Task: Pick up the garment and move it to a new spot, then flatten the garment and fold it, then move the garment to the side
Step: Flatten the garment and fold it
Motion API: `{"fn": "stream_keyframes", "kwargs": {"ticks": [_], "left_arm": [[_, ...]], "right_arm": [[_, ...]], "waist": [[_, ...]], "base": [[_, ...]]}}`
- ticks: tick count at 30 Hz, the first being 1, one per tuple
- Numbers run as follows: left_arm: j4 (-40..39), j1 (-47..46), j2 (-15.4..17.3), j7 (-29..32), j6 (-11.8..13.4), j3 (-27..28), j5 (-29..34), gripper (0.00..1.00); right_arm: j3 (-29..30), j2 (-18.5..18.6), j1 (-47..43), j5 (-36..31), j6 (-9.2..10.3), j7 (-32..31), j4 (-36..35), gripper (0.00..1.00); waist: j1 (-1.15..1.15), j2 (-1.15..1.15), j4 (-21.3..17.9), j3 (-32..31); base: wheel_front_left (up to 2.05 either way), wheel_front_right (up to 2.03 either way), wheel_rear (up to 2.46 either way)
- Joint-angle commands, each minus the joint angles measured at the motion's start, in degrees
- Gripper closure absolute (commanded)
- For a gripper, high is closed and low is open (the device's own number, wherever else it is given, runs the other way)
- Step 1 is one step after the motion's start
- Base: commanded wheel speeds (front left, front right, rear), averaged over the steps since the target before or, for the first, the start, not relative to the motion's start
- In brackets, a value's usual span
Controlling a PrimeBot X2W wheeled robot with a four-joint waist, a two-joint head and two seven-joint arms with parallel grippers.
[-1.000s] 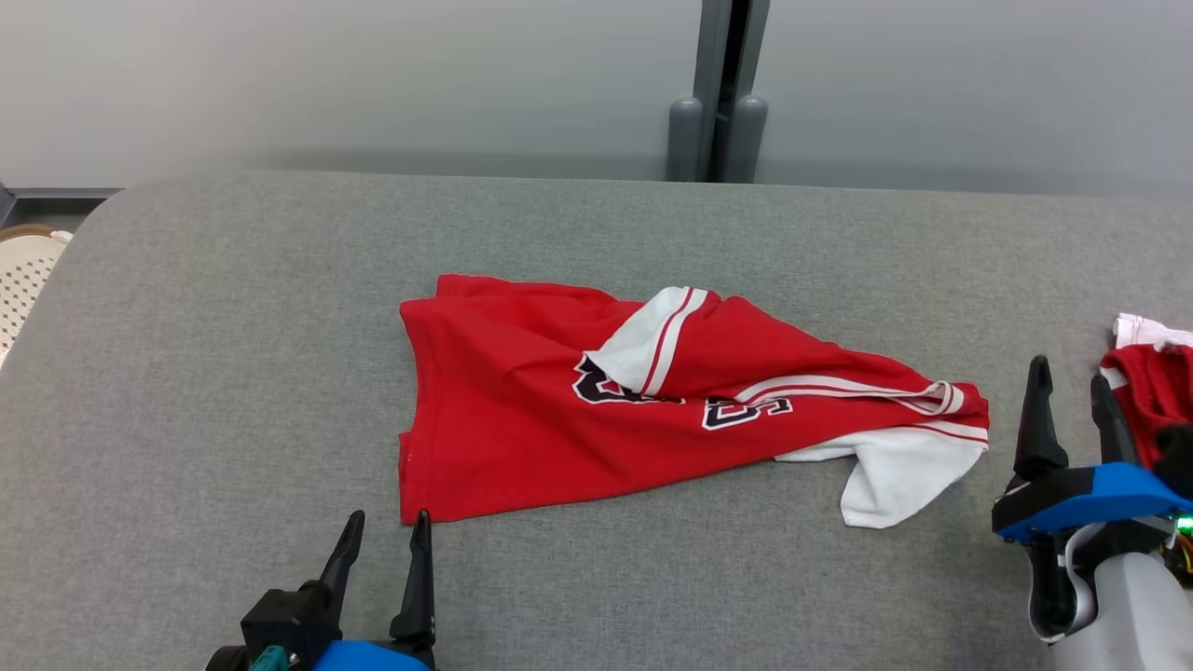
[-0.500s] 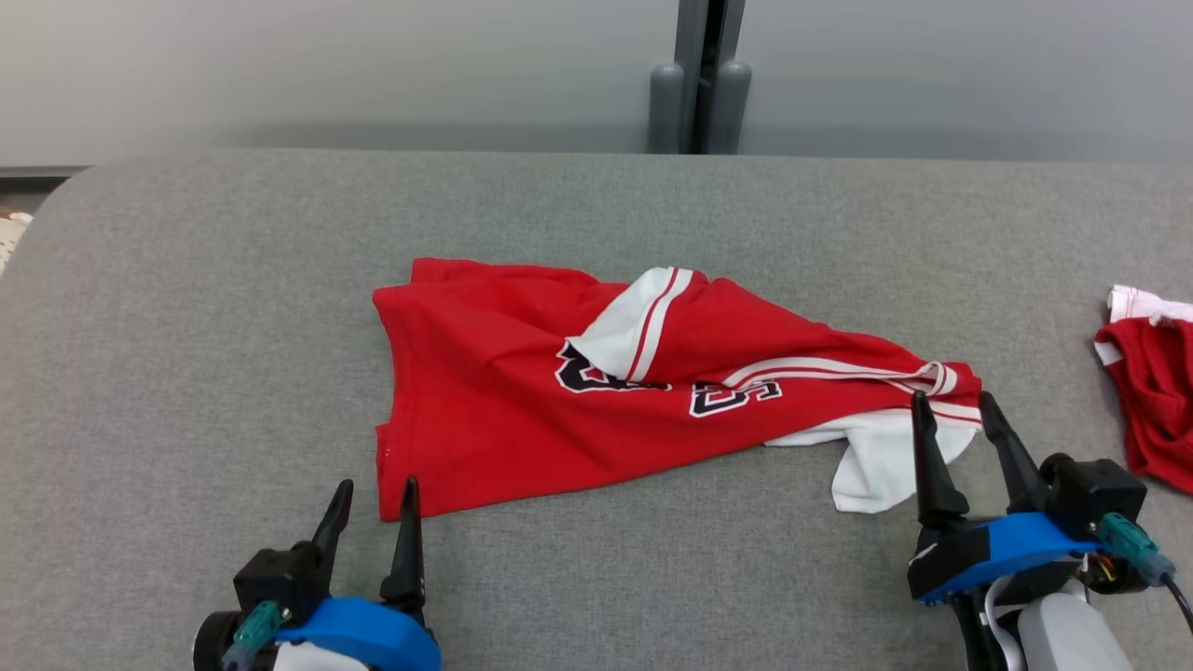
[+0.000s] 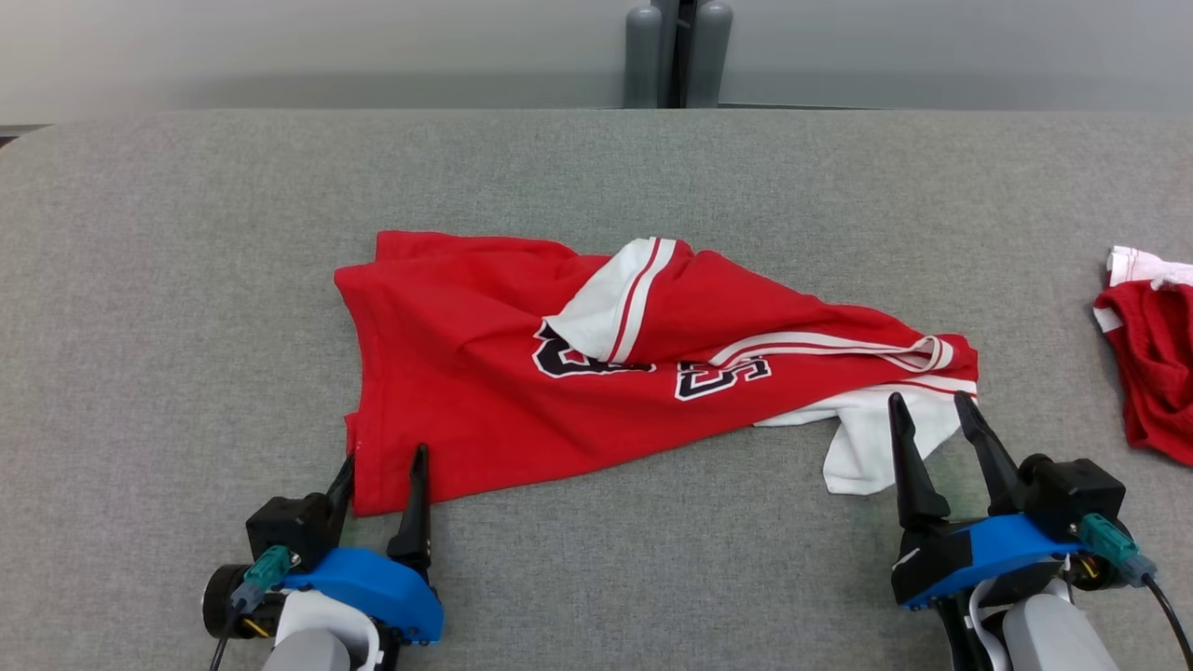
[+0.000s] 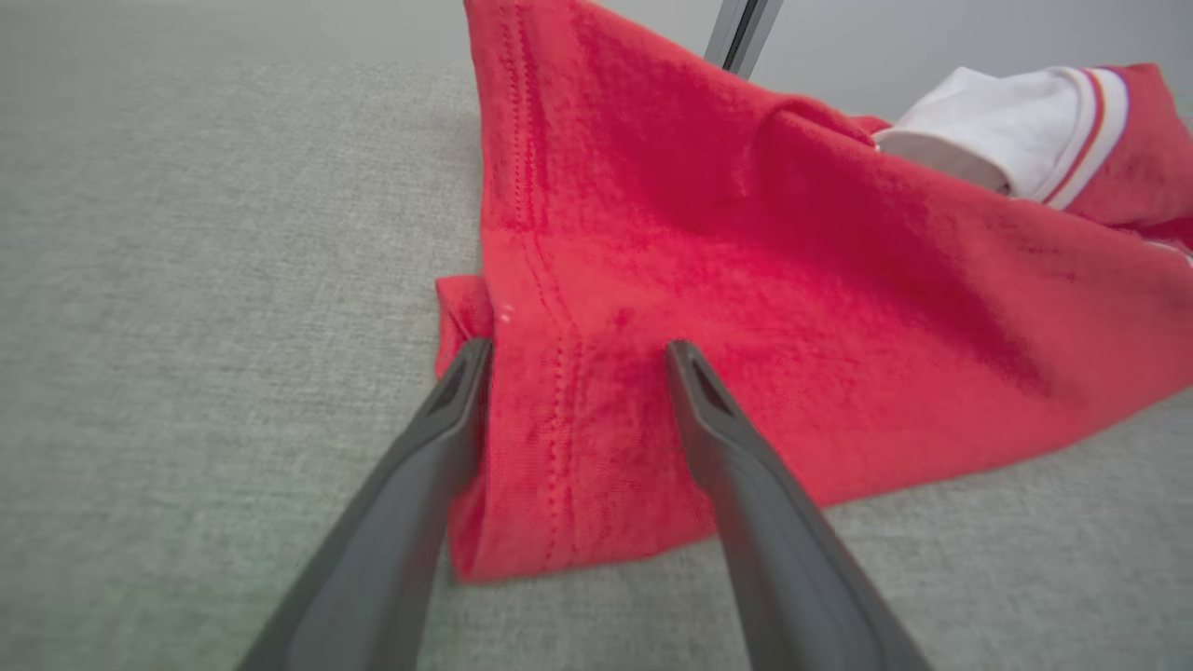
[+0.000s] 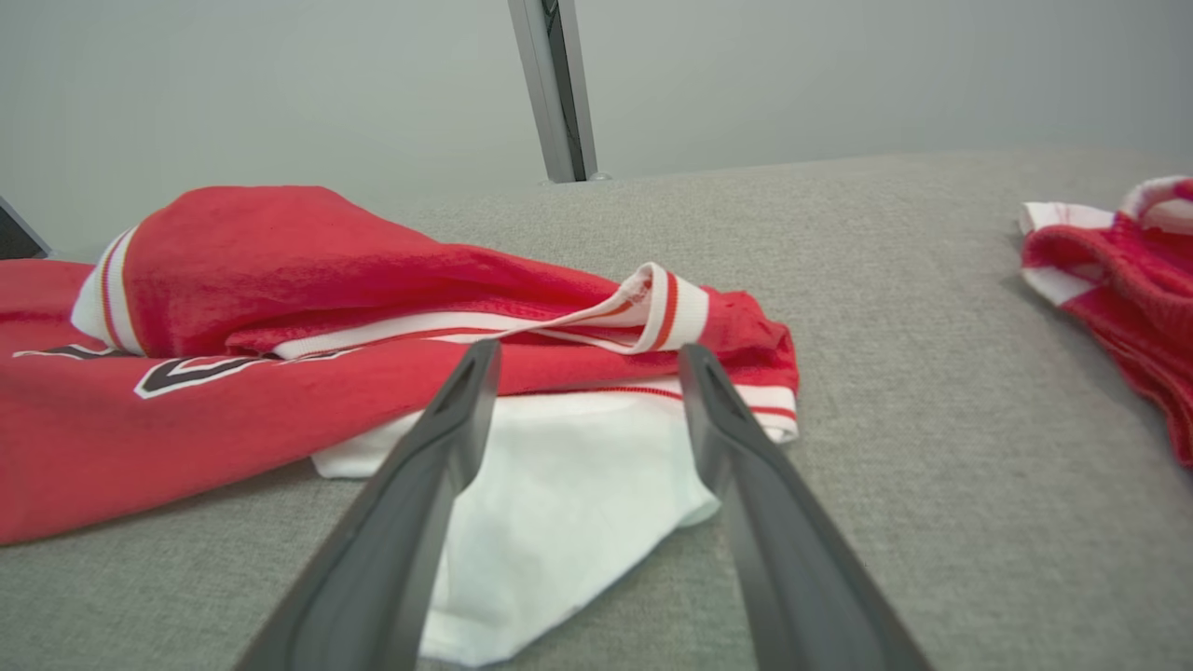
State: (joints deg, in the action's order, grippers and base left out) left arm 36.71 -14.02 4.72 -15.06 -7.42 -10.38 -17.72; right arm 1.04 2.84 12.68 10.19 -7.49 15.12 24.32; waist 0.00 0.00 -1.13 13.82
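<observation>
One garment [image 3: 522, 410]: red jersey with white sleeves and dark lettering, crumpled on the grey padded surface [image 3: 186, 326]. It reaches from the left gripper's fingertips across to the right gripper's.
White sleeve [image 3: 871, 447]: spread flat under the right gripper's tips, with the striped hem just ahead of them.
Folded sleeve [image 3: 610, 298]: flipped over the lettering, ahead of both grippers and between them.
Second red-and-white cloth [image 3: 1151, 373]: well off to the right gripper's right, apart from the garment.
Grey post [image 3: 676, 47]: far ahead, beyond the surface's back edge.
Left gripper [image 3: 385, 454]: jaws spread wide, nothing clamped. Its fingers flank the garment's near left hem corner, one at the cloth's outer edge and one over the red fabric. Contact cannot be told.
Right gripper [image 3: 929, 397]: jaws spread wide, nothing clamped, fingers either side of the white sleeve's upper part.
</observation>
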Motion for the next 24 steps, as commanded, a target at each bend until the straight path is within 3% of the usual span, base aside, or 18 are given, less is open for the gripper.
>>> {"fn": "stream_keyframes", "kwargs": {"ticks": [1, 3, 4, 13, 24], "left_arm": [[-0.29, -1.03, 0.3, -0.15, -0.13, -0.32, -0.37, 0.0], [-0.6, -1.03, 0.39, -0.15, -0.13, -1.11, -0.3, 0.85], [-0.65, -1.02, 0.45, -0.15, -0.13, -1.47, -0.43, 1.0], [-11.11, 0.61, 1.02, -0.15, -0.13, -3.09, 2.29, 1.0], [-20.7, 5.3, 0.74, -0.15, -0.13, -10.84, 4.23, 1.0]], "right_arm": [[-0.08, 0.15, 0.24, 0.42, 0.0, 0.02, -0.25, 0.0], [-0.24, 0.15, 0.34, 0.61, 0.0, 0.02, -0.15, 0.0], [-0.34, 0.15, 0.37, 0.75, 0.0, 0.02, -0.01, 0.0], [-0.46, 0.15, -0.6, 1.11, 0.0, 0.02, 1.24, 0.0], [0.32, 0.16, -4.35, 2.56, 0.0, 0.02, 3.63, 0.0]], "waist": [[0.0, 0.0, -0.01, 0.02], [0.0, 0.0, 0.03, 0.05], [0.0, 0.0, 0.1, 0.02], [0.0, 0.0, 1.92, -2.37], [0.0, 0.0, 7.07, -8.8]], "base": [[0.0, 0.0, 0.0], [0.0, 0.0, 0.0], [0.0, 0.0, 0.0], [0.0, 0.0, 0.0], [0.0, 0.0, 0.0]]}}
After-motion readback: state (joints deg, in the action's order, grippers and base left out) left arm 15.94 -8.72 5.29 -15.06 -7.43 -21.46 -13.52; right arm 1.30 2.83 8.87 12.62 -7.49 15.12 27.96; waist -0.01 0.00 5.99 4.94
